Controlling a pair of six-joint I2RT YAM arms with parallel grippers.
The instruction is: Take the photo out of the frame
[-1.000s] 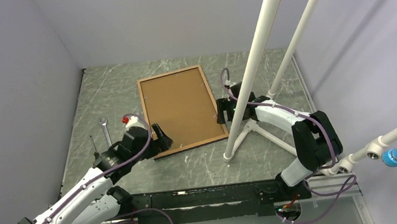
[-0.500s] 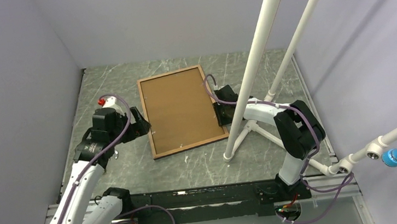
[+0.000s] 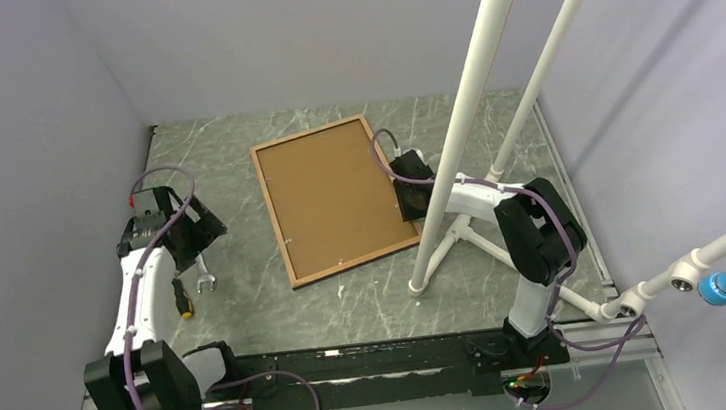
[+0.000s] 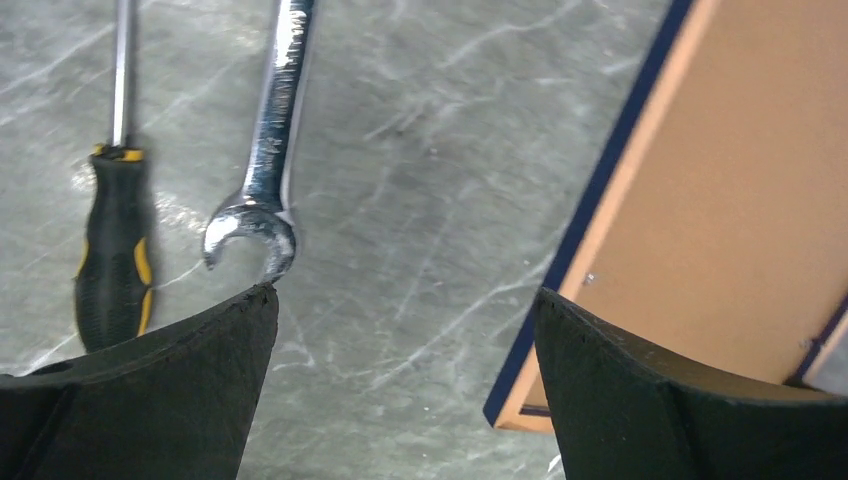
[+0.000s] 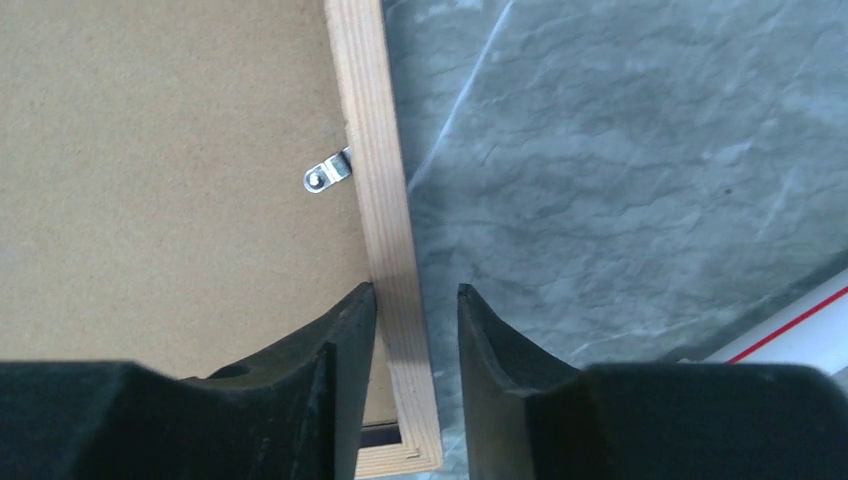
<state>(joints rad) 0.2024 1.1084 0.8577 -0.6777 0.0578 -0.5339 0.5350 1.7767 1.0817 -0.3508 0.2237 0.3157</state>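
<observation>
The frame (image 3: pixel 333 198) lies back side up in the middle of the table, showing brown board and a light wood rim. The photo is hidden under the board. My right gripper (image 3: pixel 408 196) is at the frame's right edge. In the right wrist view its gripper (image 5: pixel 417 300) stands narrowly open astride the wood rim (image 5: pixel 385 210), the left finger on the board side, the right finger a little clear of the rim. My left gripper (image 3: pixel 186 232) is open and empty, left of the frame. In the left wrist view the gripper (image 4: pixel 405 330) is over bare table beside the frame's navy edge (image 4: pixel 600 190).
A wrench (image 3: pixel 203 279) and a black-and-yellow screwdriver (image 3: pixel 183 301) lie under the left gripper; both show in the left wrist view, wrench (image 4: pixel 265 150), screwdriver (image 4: pixel 115 250). Two white poles (image 3: pixel 461 115) rise beside the right arm. A small metal clip (image 5: pixel 330 172) sits on the board.
My left gripper has left the frame's near left corner and swung back to the left over the tools. The frame's near left corner shifted slightly right. The right gripper moved a little along the right edge.
</observation>
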